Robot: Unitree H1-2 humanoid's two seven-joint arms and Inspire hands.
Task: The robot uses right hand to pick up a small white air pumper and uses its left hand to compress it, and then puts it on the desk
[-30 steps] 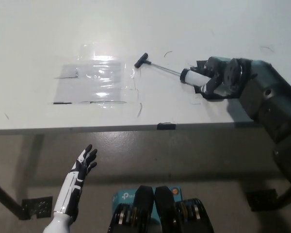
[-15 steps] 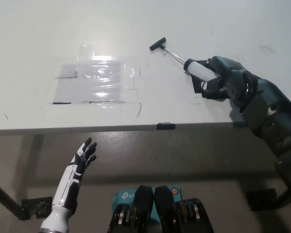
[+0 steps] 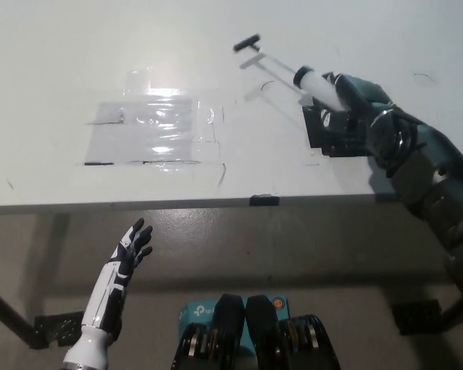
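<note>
A: Pump [image 3: 312,80] up off the worktop [image 3: 54,69], clamped in the black right hand [image 3: 347,116] at about two o'clock. Rod drawn out, slanting toward eleven, black T-handle [image 3: 247,44] at the far tip.

B: Left hand [image 3: 131,248]?

A: Down at seven o'clock, below the worktop's near edge, fingers apart, holding nothing. Well apart from the pump.

B: Risks?

A: Probably two. Grip sits on the barrel only, so a push on the handle could slide the barrel through the fingers or twist it round. Thin rod, long reach: an off-axis shove might bend it or skid off the handle.

B: And the route up?

A: Near edge runs straight across between left hand and pump. Rising too close could catch knuckles under the lip. Better out toward six first, then up and over.

B: Room on top?

A: Plenty. Clear film sheet [image 3: 156,131] taped flat at ten o'clock, glare on it; open surface between sheet and pump. Black mark [image 3: 264,200] on the near edge, nothing standing.
</note>
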